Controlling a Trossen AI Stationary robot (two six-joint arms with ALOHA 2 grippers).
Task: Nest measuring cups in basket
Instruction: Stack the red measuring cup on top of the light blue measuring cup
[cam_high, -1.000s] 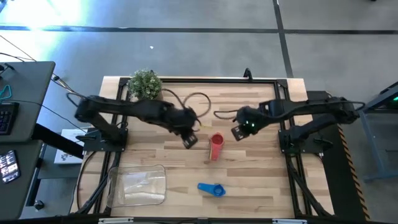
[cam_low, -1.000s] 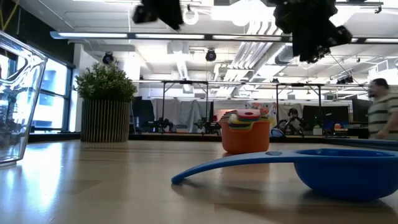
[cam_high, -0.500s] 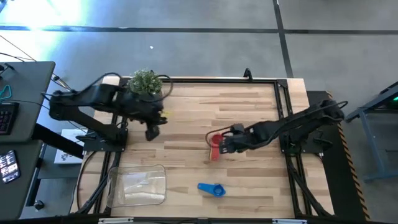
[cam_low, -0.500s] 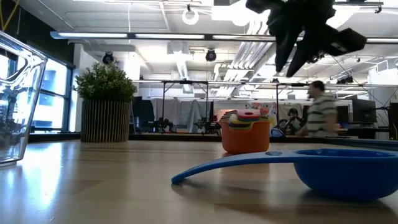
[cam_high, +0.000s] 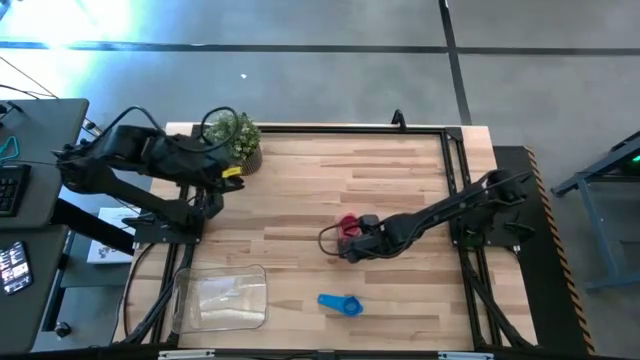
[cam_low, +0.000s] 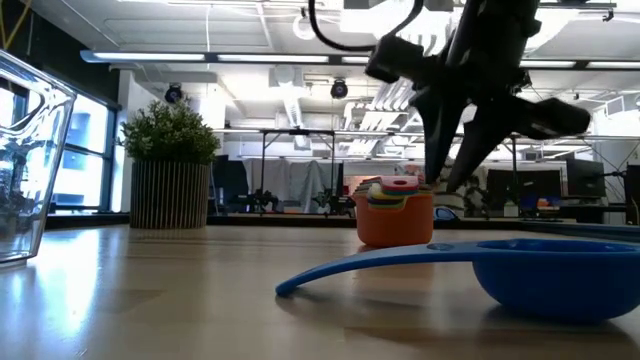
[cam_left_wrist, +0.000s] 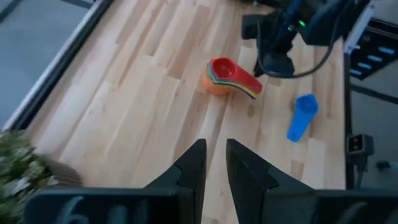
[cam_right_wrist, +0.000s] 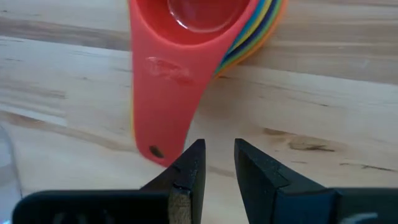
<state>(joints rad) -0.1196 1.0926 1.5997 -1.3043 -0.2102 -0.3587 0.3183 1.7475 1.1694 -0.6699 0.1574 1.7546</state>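
The right pincer (cam_high: 350, 243) is hanging low over the counter (cam_high: 400, 180), its two fingers standing a narrow gap apart and gripping nothing. Directly ahead of its tips, the stack of measuring cups (cam_left_wrist: 225, 76) is sitting upright on the wood, with the red cup (cam_right_wrist: 186, 50) on top and orange, yellow, green and blue rims fanning out beneath it. The red handle is pointing back toward this pincer, its end lying just in front of the fingertips and a little to one side of the gap; I cannot tell whether it is being touched.

One cup is lying outside the stack: the blue cup (cam_high: 340, 303) is resting alone on the counter, near the right pincer on the side toward the counter's front edge. The basket (cam_high: 220, 298) is sitting well apart from this pincer, farther off than the blue cup, at the front corner on the left arm's side, and nothing coloured is showing inside it.

The left pincer (cam_left_wrist: 210, 180) is waiting far back by the potted plant (cam_high: 235, 135), well apart from every cup, its fingers nearly together and holding nothing.

So the nesting looks mostly done, but not complete. By my judgement two things are remaining: the lone blue cup needs joining to the set, and the whole set needs carrying into the basket.
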